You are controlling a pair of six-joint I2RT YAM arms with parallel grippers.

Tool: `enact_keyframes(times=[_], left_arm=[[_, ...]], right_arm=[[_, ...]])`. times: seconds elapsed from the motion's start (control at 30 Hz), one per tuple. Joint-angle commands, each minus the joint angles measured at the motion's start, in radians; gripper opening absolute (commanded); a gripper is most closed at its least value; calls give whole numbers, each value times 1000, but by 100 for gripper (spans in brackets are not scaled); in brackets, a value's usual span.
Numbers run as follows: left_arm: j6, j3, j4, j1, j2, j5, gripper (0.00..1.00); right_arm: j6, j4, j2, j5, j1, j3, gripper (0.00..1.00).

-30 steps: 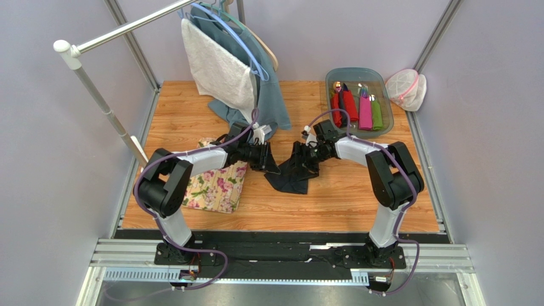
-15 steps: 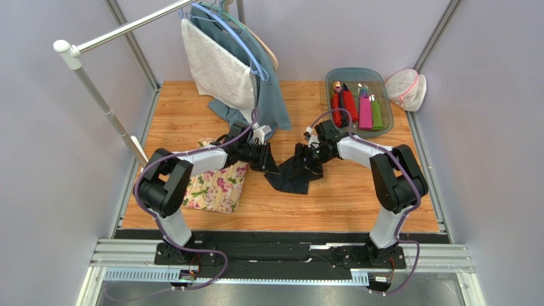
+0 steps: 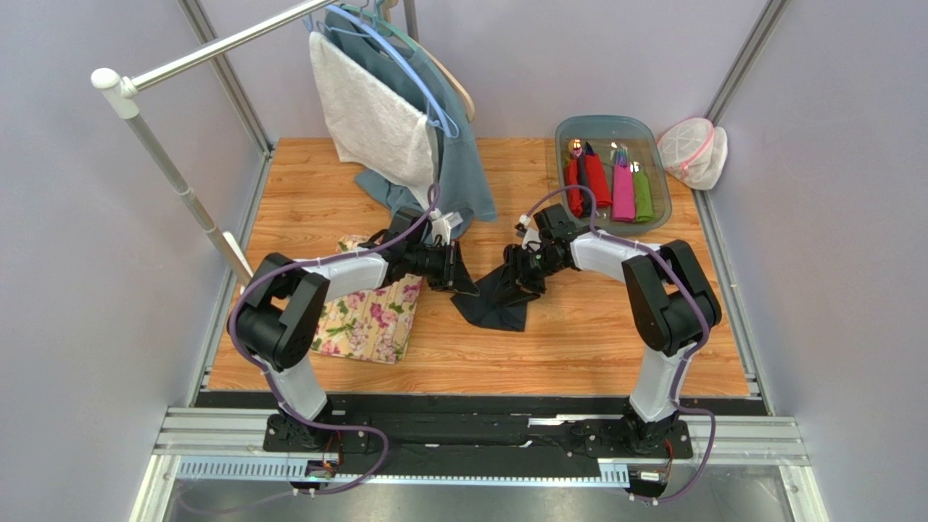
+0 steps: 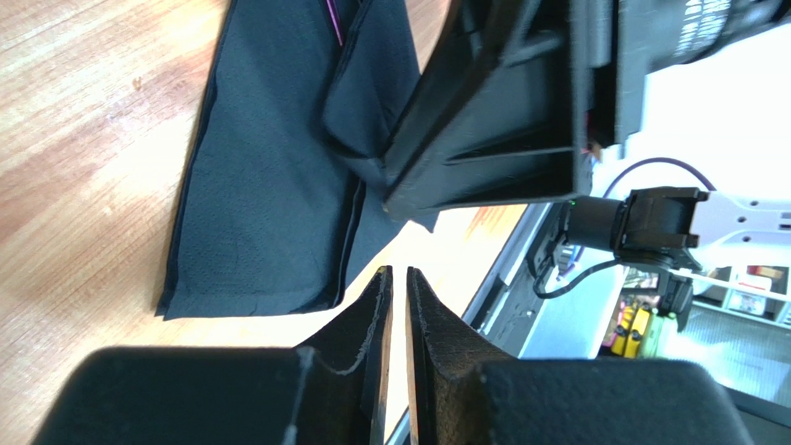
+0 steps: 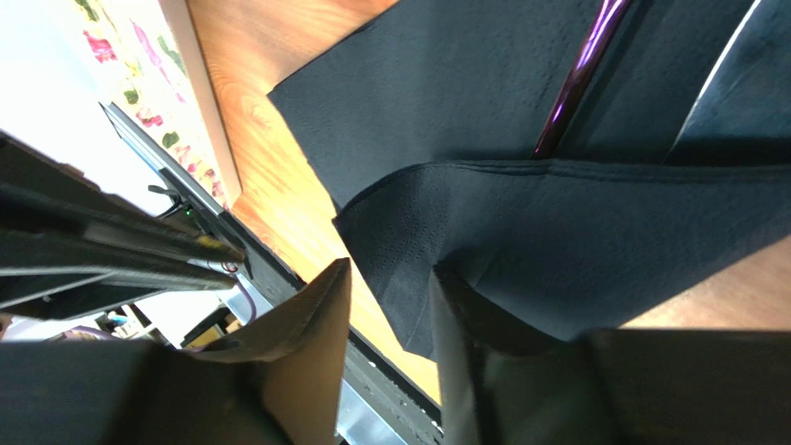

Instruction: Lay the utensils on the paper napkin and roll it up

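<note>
The dark navy paper napkin (image 3: 492, 305) lies crumpled and partly folded on the wooden table between my two grippers. In the right wrist view a fold of the napkin (image 5: 557, 222) covers the purple spoon, of which only the handle (image 5: 580, 74) shows. A thin silver edge (image 5: 733, 56) beside it may be the fork; the dark piece is hidden. My right gripper (image 5: 388, 269) is open, with the fold's loose edge hanging between its fingers; in the top view it (image 3: 519, 280) sits on the napkin's upper part. My left gripper (image 4: 397, 271) is shut on nothing, just off the napkin's (image 4: 269, 185) left edge.
The floral mat (image 3: 370, 321) lies left of the napkin under the left arm. A clear bin (image 3: 566, 128) at the back right holds red, pink and green rolls. Towels hang on a rack (image 3: 392, 109) at the back. A mesh bag (image 3: 693, 150) sits beyond the bin.
My right gripper has shifted slightly left and back on the napkin, and the fold has moved with it. The left arm has stayed still.
</note>
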Motion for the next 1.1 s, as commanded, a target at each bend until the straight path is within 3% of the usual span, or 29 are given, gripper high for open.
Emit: enact_keyframes(times=[0.0,0.1,0.2,0.33,0.47,1.07], left_arm=[[-30,19,47,7,-3,29,16],[-37,35,43,7,6,23,16],[-36,60,29,6,31,25,16],[-51,85,34,3,74,25,17],[-57,130,32,-11,106,17,18],[-22,250,-75,-73,267,17,17]], right_arm=[[11,47,26,-23,4,19,35],[9,56,31,-29,4,14,35],[14,66,32,-35,2,11,48],[12,71,40,-50,4,13,41],[9,71,44,-52,4,10,48],[0,77,44,-52,4,5,46]])
